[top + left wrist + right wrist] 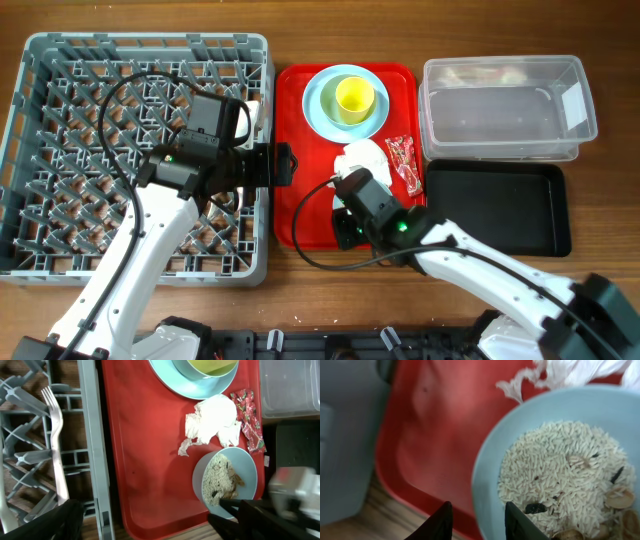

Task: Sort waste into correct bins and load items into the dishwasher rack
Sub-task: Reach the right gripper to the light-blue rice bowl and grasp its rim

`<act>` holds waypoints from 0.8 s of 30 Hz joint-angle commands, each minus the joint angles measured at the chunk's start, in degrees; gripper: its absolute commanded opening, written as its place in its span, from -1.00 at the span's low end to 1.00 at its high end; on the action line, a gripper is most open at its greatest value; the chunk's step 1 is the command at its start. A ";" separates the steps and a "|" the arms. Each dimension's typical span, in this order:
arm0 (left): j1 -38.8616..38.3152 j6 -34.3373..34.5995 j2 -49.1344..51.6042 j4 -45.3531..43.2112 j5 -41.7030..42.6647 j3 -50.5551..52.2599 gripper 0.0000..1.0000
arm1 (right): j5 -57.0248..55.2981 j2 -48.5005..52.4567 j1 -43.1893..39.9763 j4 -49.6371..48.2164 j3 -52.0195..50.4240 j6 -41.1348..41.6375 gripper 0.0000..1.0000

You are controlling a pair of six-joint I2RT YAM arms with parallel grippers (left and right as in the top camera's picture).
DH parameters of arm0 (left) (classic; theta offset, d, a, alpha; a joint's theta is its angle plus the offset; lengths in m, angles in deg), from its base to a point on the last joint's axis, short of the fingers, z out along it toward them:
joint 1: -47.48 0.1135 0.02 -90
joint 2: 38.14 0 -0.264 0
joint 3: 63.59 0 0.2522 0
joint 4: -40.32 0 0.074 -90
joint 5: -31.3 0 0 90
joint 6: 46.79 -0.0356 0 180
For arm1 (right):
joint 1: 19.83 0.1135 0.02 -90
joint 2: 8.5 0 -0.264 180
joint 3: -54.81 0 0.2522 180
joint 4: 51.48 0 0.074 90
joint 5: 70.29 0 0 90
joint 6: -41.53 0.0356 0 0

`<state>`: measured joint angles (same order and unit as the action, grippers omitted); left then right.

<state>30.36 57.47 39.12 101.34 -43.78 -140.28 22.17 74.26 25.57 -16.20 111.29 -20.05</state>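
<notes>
Right pincer [479,506] is released, straddling the rim of the bowl [487,455] of rice [555,470] on the red tray [435,425], not pinching it. Napkin [212,420] lies just past it. Left pincer [285,166] is fully spread and empty, at the rack [150,40] edge.

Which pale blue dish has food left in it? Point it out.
The bowl at the red tray's near edge: it holds rice scraps. The plate at the far edge carries only a bowl with the yellow cup in it.
</notes>
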 commanded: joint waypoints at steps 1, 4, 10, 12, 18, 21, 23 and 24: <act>0.37 0.31 -0.37 -0.13 0.48 -0.83 1.00 | -1.36 2.93 0.17 -1.36 -0.09 -1.46 -0.30; 0.37 0.31 -0.37 -0.13 0.48 -0.83 1.00 | -1.38 2.91 0.15 -1.07 -0.09 -1.51 -0.38; 0.37 0.31 -0.37 -0.13 0.48 -0.83 1.00 | -3.69 2.73 -0.35 0.74 0.66 -0.50 -0.70; 0.37 0.31 -0.37 -0.13 0.48 -0.83 1.00 | -7.93 2.36 -0.66 2.95 1.03 0.22 -0.77; 0.37 0.33 -0.37 -0.13 0.48 -0.83 1.00 | -9.77 1.77 -0.70 5.55 1.09 -1.42 -0.91; 0.37 0.33 -0.37 -0.13 0.48 -0.83 1.00 | -9.70 1.75 -0.70 5.55 1.09 -1.33 -0.91; 0.37 0.33 -0.37 -0.13 0.48 -0.83 1.00 | -9.73 1.73 -0.70 5.53 1.11 -1.33 -0.91; 0.37 0.31 -0.37 -0.13 0.46 -0.83 1.00 | -9.70 1.62 -0.70 5.55 1.09 -1.33 -0.91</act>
<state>30.36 57.47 39.12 101.34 -43.78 -140.28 13.25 76.23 25.07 -10.93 112.02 -21.32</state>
